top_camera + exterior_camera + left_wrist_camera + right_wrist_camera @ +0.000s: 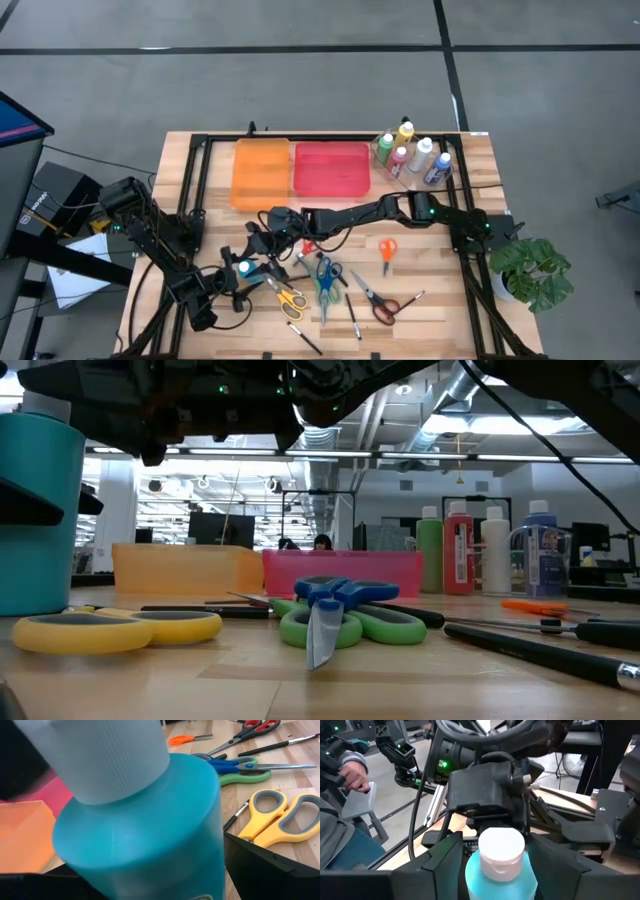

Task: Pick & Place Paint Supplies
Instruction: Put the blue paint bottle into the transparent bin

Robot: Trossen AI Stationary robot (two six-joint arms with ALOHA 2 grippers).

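Wood table (470,300) seen from above, clock positions taken w/ 12 at the far edge.

Left arm enters from 9 o'clock. Left gripper (238,272) sits at approx 8 o'clock, clamped on a teal-blue paint bottle (243,267) w/ a white ribbed cap. Its wrist cam shows the bottle filling the gap between its dark fingers (260,865). At table level the bottle reads upright, at far left.

Right arm reaches across from 3 o'clock. Right gripper (255,248) is just beside the same bottle, at its 1 o'clock. Its wrist cam looks down on the white cap, w/ the left gripper behind. It is not yet clamped on the bottle, only around it.

Orange tray (262,172) at 11 o'clock touches a pink tray (332,168) at 12.

Near edge, 6 o'clock: yellow scissors (290,302), green/blue scissors (324,278), red/black scissors (378,303), w/ thin dark brushes (352,318) among them. Small orange scissors (387,248) lie nearer centre.

At 1 o'clock stand five bottles, close together: green (385,148), yellow (405,130), pink (399,160), white (422,152), blue (438,167).

Potted plant (530,270) is on the table's right edge at 4 o'clock. A person's hand (355,775) shows beyond the table.
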